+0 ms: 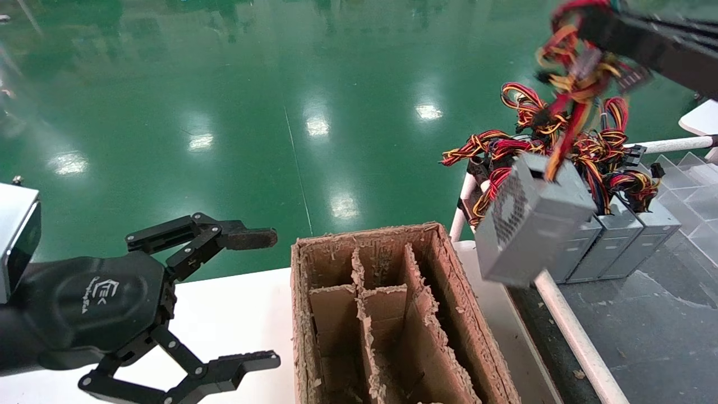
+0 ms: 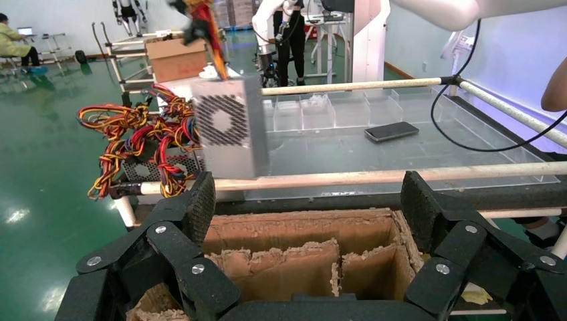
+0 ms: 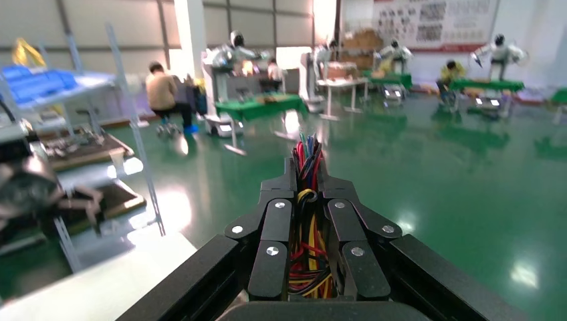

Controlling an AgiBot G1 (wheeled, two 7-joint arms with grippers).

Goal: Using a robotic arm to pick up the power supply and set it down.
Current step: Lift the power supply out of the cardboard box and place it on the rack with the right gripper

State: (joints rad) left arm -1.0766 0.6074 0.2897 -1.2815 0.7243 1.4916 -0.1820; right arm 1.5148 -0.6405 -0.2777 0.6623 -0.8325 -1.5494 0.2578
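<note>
The power supply [image 1: 530,224], a silver-grey box with a perforated grille side, hangs tilted in the air by its wire bundle [image 1: 566,84]. It is above the white rail, just right of the cardboard box's far right corner. My right gripper [image 1: 580,25] at the top right is shut on those red, yellow and black wires [image 3: 309,247], which fill the space between its fingers [image 3: 307,174]. My left gripper [image 1: 263,300] stands open over the white table left of the box, holding nothing. In the left wrist view [image 2: 309,204] the hanging power supply [image 2: 227,127] shows beyond the box.
A worn cardboard box [image 1: 364,234] with inner dividers stands at the right end of the white table. Right of the white rail [image 1: 572,331], several look-alike power supplies [image 1: 617,241] stand in a row with tangled wires [image 1: 594,146]. Clear trays [image 1: 690,179] and a phone [image 2: 392,131] lie beyond.
</note>
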